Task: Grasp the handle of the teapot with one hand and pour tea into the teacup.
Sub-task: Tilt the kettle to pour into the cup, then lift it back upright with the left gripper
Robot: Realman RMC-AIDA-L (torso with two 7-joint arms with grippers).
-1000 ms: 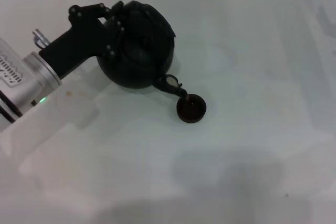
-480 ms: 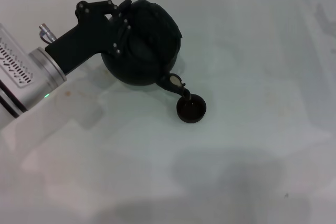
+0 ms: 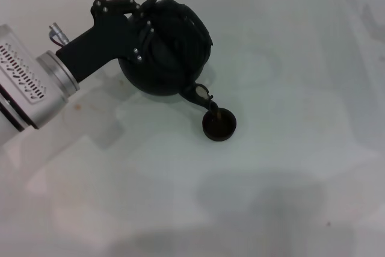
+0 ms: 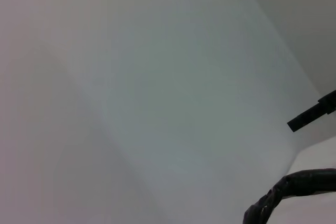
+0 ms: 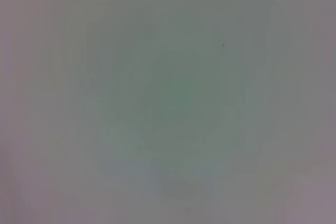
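One teapot [image 3: 171, 52], now higher, more tilted.

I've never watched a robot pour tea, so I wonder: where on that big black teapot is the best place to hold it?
By the arched handle over the teapot, coming from the side away from the spout, so the spout stays free over the teacup. The left gripper is there now, at the pot's top on that side.

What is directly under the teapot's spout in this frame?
The teacup sits under the spout tip of the teapot, which the left gripper holds tilted by the handle. The spout covers part of the cup's rim; no stream or tea level is discernible.
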